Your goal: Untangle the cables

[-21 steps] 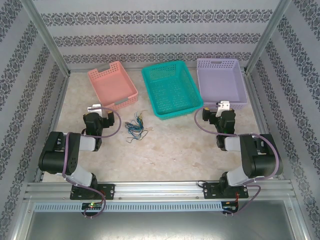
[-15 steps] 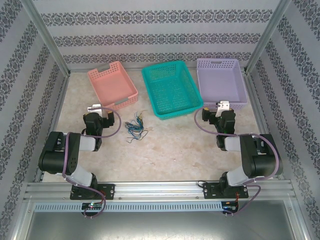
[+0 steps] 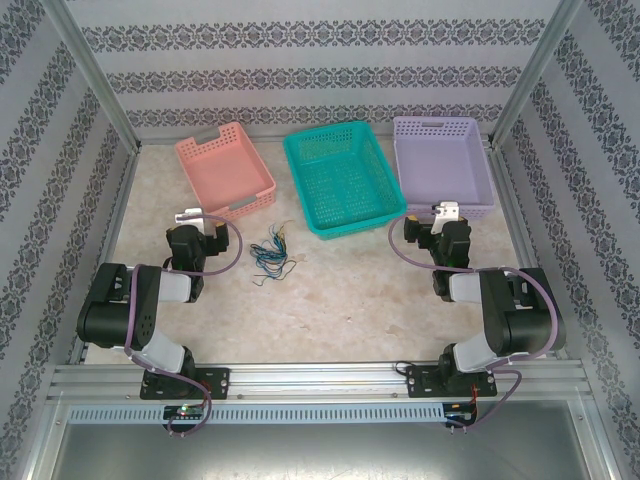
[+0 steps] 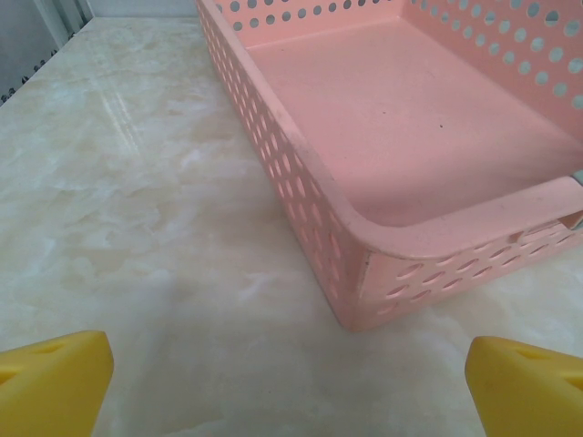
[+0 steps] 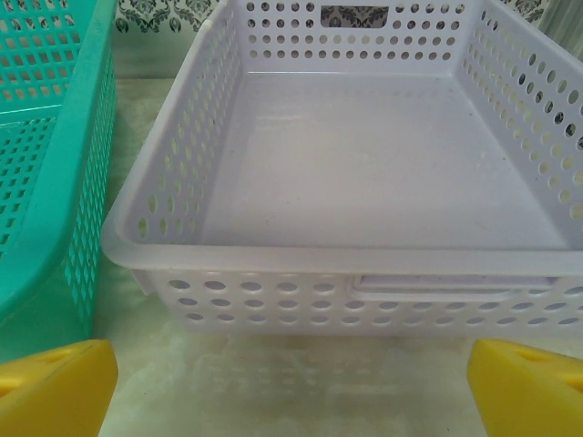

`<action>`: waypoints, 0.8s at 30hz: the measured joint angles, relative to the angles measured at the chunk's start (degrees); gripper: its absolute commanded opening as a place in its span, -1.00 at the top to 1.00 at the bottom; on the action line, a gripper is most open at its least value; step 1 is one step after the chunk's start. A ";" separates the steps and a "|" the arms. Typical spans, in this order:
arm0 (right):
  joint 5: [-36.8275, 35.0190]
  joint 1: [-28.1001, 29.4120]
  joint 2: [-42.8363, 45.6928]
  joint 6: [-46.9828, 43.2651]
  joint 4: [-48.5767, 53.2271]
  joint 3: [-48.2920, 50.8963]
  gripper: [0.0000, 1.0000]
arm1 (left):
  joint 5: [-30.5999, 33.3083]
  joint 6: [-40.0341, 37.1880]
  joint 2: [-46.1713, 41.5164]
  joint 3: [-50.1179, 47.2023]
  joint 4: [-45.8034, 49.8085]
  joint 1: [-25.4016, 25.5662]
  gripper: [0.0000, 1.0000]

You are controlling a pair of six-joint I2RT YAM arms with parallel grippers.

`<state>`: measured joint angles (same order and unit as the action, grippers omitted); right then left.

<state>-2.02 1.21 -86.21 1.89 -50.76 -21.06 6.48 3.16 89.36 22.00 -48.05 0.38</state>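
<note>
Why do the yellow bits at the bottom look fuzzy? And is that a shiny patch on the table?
Left wrist view: the yellow fingers sit close to the lens, so they blur; pale glare streaks the table beside the pink basket. Right wrist view: fingers soft too, purple basket sharp. Top view: even light, cables tiny.

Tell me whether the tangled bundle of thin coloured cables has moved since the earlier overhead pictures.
No. The tangled bundle of thin coloured cables sits unchanged, just off the near corner of the pink perforated plastic basket.

No legible text, seemingly.
</note>
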 measured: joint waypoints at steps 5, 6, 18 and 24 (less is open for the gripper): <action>0.02 0.00 0.00 0.00 0.00 0.00 -0.96 | 0.00 0.00 0.00 0.00 0.00 0.00 -0.99; 0.00 0.00 0.00 0.00 0.00 0.00 -0.96 | 0.00 0.00 0.00 0.00 0.00 0.00 -0.99; -2.01 0.04 2.82 0.33 2.14 0.17 -0.96 | 3.69 -0.94 -10.58 -2.67 5.79 2.84 -0.99; -8.44 0.09 17.03 4.48 12.48 -0.07 -0.96 | 9.86 3.87 -39.12 -2.49 23.17 4.55 -0.99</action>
<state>-10.46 1.30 -69.19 6.37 -38.28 -21.12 16.34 7.03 50.24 19.51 -24.88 4.93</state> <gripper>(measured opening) 0.982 0.996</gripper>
